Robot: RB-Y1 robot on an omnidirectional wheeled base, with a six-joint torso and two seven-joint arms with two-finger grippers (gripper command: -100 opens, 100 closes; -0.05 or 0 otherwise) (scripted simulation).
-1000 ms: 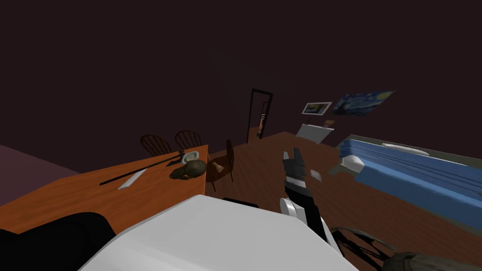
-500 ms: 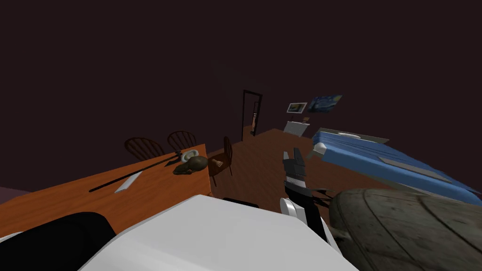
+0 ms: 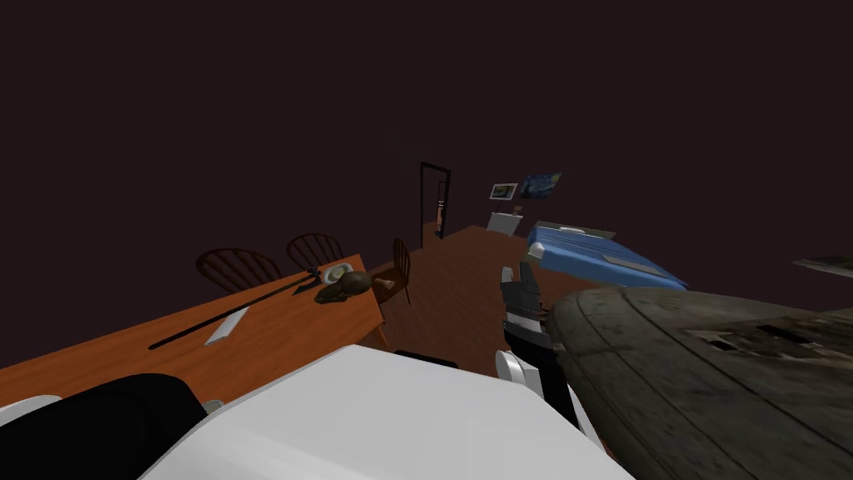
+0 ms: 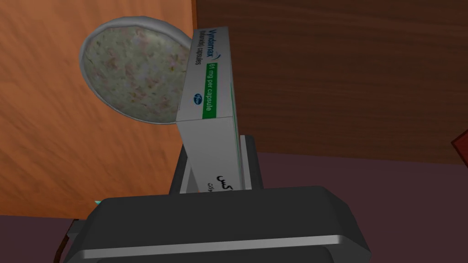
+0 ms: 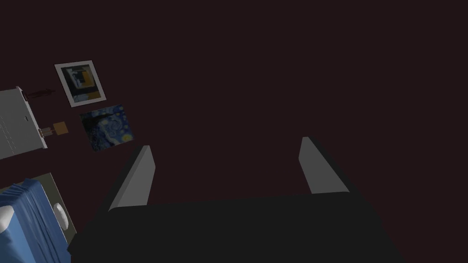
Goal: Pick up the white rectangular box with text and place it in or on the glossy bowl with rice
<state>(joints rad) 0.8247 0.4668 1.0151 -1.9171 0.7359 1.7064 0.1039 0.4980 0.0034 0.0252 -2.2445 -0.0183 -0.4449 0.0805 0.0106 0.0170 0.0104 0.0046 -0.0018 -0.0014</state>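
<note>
My left gripper (image 4: pixel 215 157) is shut on a white rectangular box (image 4: pixel 208 91) with a green stripe and printed text, its fingers (image 4: pixel 250 157) pressing the box's sides. The box stands upright out of the gripper. Just past it a grey glossy bowl of speckled rice (image 4: pixel 132 73) rests on the orange table (image 4: pixel 55 137), close to the table's edge; the box overlaps the bowl's rim in the picture. My right gripper (image 3: pixel 521 277) hangs open and holds nothing, above the dark wooden floor (image 3: pixel 450 292) beside the table's corner; its fingers (image 5: pixel 137 176) stand wide apart.
On the orange table (image 3: pixel 275 333) lie a long black rod (image 3: pixel 233 312), a flat white strip (image 3: pixel 226 327), a brown lump (image 3: pixel 343 286) and a white dish (image 3: pixel 337 271). Wooden chairs (image 3: pixel 229 268) ring it. A big dark grey rounded object (image 3: pixel 708 375) looms close on the right; a blue bed (image 3: pixel 596 258) lies beyond.
My whole view has swung: the bed and doorway slid left and shrank, and the big grey rounded object came in at the right. The right arm keeps its pose.
</note>
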